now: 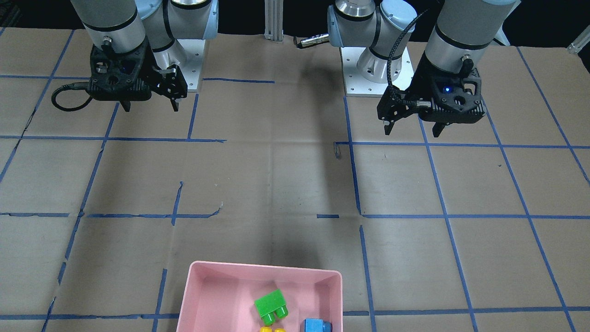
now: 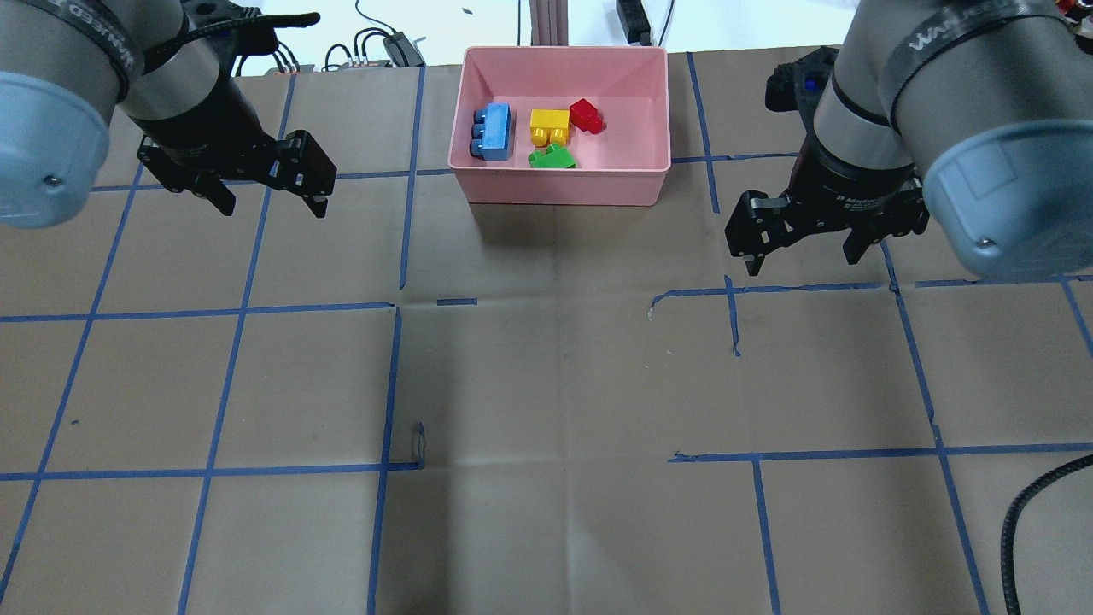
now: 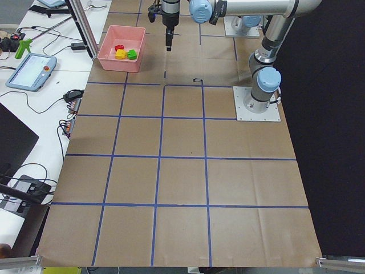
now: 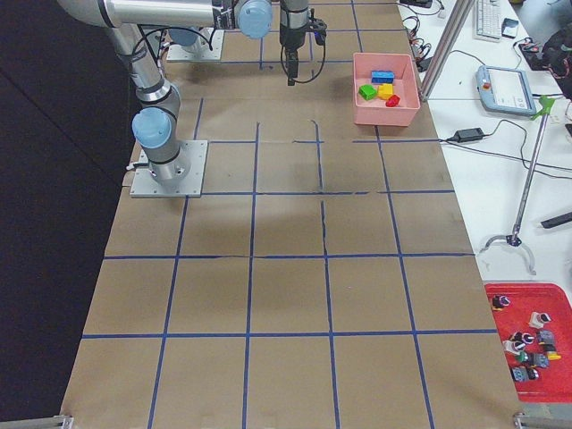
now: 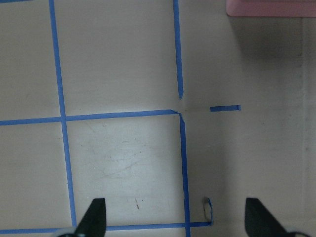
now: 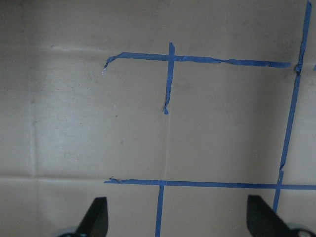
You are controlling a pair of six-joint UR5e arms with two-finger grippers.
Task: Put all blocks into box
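The pink box [image 2: 564, 184] stands at the table's far middle edge. Inside it lie the light blue block [image 2: 493, 131], the yellow block [image 2: 549, 125], the red block [image 2: 586, 114] and the green block [image 2: 552, 158]. In the front-facing view the box [image 1: 221, 286] shows the green block [image 1: 272, 306], the blue block [image 1: 316, 326] and a sliver of the yellow block [image 1: 271, 329]. My left gripper [image 2: 266, 202] hangs open and empty to the box's left. My right gripper [image 2: 803, 254] hangs open and empty to the box's right. Both wrist views show only bare table between open fingertips.
The table is brown paper with a blue tape grid. Both arm bases [image 1: 375, 69] sit at the robot's side. Off the table lie cables, a teach pendant [image 3: 31, 71] and a red tray of small parts [image 4: 527, 335].
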